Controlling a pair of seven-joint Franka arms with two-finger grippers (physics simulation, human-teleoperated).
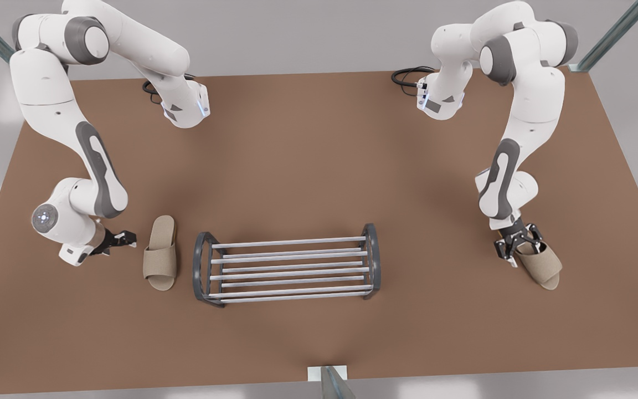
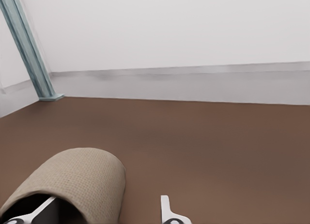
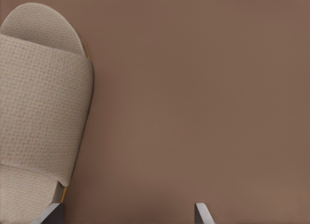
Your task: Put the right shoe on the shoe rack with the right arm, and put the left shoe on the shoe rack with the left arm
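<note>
The shoe rack [image 1: 288, 242] stands low at the table's front middle, with nothing on its bars. One beige slipper [image 1: 160, 256] lies flat just off the rack's end on the front view's left. My right gripper [image 1: 118, 239] is open beside it, and in the right wrist view the slipper [image 3: 41, 107] lies next to one finger [image 3: 51, 213]. The other slipper [image 1: 541, 265] lies far out on the front view's right. My left gripper [image 1: 518, 246] is open over it, with one finger [image 2: 41, 210] inside the strap [image 2: 82, 175] and the other finger [image 2: 167, 209] outside.
The brown table [image 1: 319, 166] has wide bare room behind and in front of the rack. Black cables [image 1: 407, 75] lie at the back near the arm bases. A metal post [image 1: 331, 382] rises at the front edge, and teal posts [image 2: 26, 49] stand at the corners.
</note>
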